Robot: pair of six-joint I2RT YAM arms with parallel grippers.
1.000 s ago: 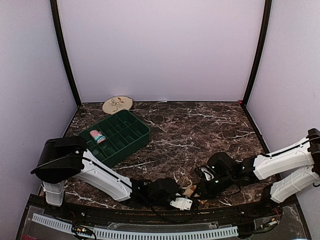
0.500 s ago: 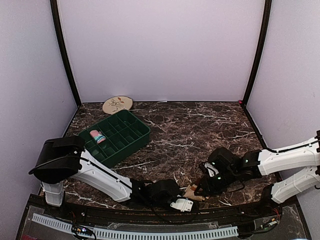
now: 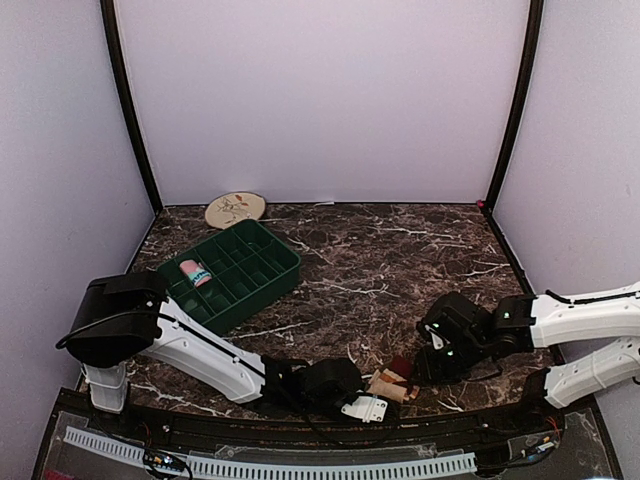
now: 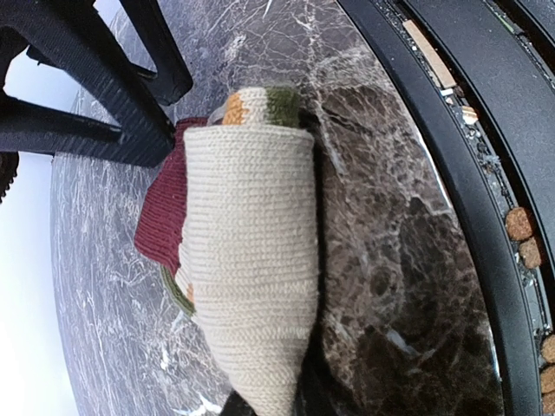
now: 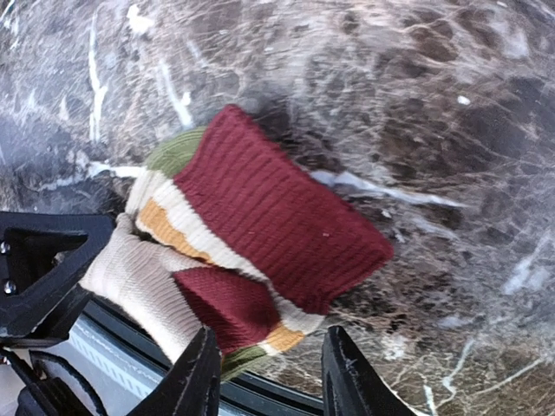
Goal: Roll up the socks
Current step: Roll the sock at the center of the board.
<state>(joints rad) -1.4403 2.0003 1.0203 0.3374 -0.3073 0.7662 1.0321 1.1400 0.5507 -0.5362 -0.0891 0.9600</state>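
The striped sock lies folded at the table's near edge, cream cuff toward my left gripper, dark red toe toward the right. In the left wrist view the cream cuff narrows down into my left gripper, which is shut on it. My right gripper stands just right of the sock. Its jaws are open in the right wrist view, my right gripper hovering over the sock's near corner, the dark red toe lying flat beyond. The pink sock sits rolled in the green tray.
A round decorated plate lies at the back left by the wall. The black rail runs along the near edge, right beside the striped sock and seen as the rail in the left wrist view. Dark marble table spreads behind.
My right gripper has opened, let go of the striped sock and drawn back a little to the right. The sock's red toe now shows on the table. The left gripper keeps its hold.
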